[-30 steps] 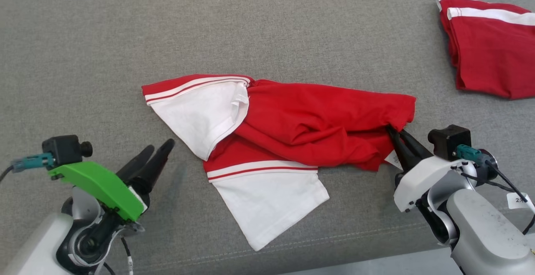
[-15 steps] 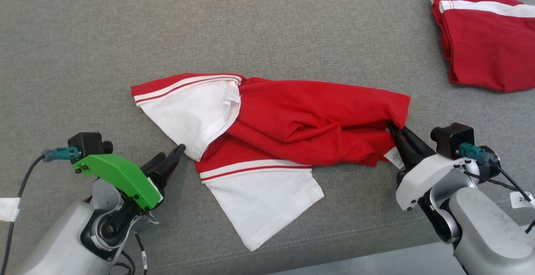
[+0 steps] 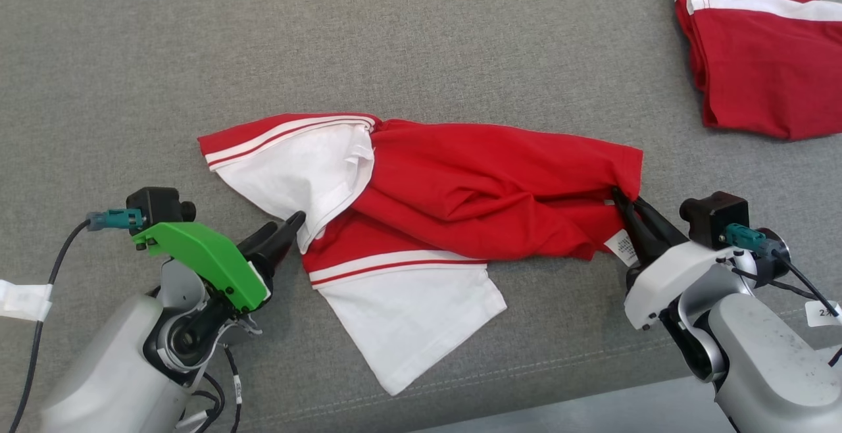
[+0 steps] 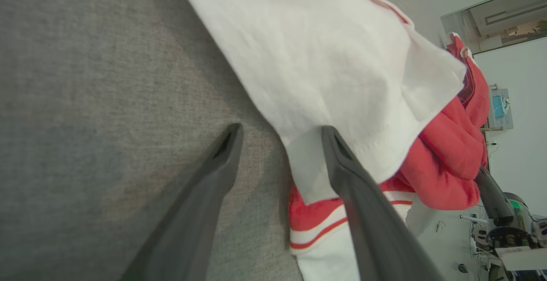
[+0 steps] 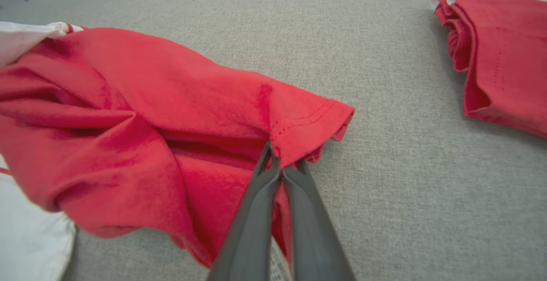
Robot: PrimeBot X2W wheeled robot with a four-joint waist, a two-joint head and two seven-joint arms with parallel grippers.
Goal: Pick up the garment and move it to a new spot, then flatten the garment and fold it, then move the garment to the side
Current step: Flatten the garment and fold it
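Between the parted fingers of my left gripper (image 4: pixel 280 131), the hemmed corner of a white cotton sleeve (image 4: pixel 342 67) sits ready to be pinched; jaws open, one finger against the cloth. Across from it, my right gripper (image 3: pixel 623 197) is clamped on the red hem of the crumpled red-and-white cotton T-shirt (image 3: pixel 487 196), which lies bunched between both hands on the grey woven-fabric surface (image 3: pixel 421 38). To do this well, I judge, the left should close on the sleeve hem alone, not the red body beneath, before both hands draw apart evenly. Open surface stretches beyond my fingertips; a folded red garment (image 3: pixel 756 64) lies well past the right gripper, and the surface's front edge (image 3: pixel 526 393) runs just behind both wrists.
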